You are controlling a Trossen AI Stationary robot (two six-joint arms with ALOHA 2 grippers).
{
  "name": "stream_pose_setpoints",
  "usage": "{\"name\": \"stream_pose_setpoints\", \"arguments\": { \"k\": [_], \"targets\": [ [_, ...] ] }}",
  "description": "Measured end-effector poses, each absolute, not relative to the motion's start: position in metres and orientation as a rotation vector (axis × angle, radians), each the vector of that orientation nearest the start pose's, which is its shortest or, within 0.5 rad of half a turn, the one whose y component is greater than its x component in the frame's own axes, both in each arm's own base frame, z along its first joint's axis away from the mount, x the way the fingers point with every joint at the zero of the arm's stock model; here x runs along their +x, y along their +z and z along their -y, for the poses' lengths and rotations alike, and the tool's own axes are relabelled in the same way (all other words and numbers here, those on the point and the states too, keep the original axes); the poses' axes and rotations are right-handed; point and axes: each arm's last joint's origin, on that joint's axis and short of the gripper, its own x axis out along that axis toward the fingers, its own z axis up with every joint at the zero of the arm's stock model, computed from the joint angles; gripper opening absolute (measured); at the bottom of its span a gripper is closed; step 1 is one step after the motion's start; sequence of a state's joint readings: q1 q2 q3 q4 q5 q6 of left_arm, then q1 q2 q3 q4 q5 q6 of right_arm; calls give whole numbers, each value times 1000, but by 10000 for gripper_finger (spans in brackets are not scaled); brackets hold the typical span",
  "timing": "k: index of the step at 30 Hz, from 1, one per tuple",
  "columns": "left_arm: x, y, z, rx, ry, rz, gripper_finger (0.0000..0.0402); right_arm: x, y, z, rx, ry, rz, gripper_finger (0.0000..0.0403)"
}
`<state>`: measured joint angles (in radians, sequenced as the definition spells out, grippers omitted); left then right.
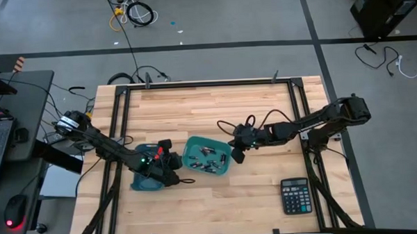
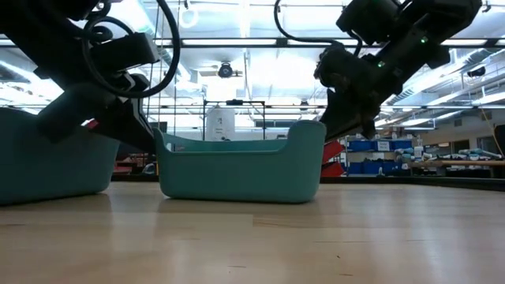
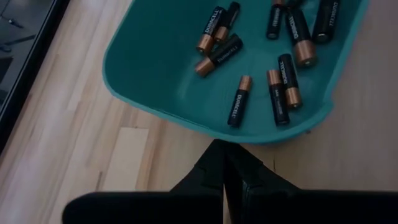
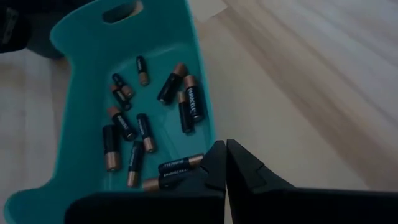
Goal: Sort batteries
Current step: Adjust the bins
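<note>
Several black-and-copper batteries (image 1: 208, 159) lie loose on the floor of a teal bin (image 1: 189, 147) at the table's middle; both wrist views show them (image 3: 280, 87) (image 4: 143, 134). My left gripper (image 3: 222, 169) is shut with nothing between its fingers. It slants down over the bare wood just short of that bin's left wall (image 3: 186, 121), between it and a second teal bin (image 1: 143, 183). My right gripper (image 4: 225, 163) is shut too, holds nothing, and hangs at the battery bin's right wall (image 4: 202, 112), level with its rim in the low view (image 2: 347, 126).
A black calculator (image 1: 295, 196) lies near the table's front right corner. The second teal bin (image 2: 47, 162) stands partly under my left arm. Bare wood stretches in front of and behind the bins. Black frame rails (image 1: 118, 120) run along the table's sides.
</note>
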<state>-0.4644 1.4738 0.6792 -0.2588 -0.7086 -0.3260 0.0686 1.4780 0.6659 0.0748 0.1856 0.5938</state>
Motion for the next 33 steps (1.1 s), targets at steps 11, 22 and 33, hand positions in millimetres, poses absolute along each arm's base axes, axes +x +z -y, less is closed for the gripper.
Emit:
{"name": "stream_pose_setpoints", "arguments": {
  "k": [11,22,33],
  "targets": [
    [236,156,95,280,361,-821,0,278,165,-25,473,-291,-681,0],
    [236,156,95,279,361,-821,0,278,165,-25,473,-292,-681,0],
    [237,156,96,269,357,-811,0,278,165,-25,472,-295,-680,0]
  ]
}}
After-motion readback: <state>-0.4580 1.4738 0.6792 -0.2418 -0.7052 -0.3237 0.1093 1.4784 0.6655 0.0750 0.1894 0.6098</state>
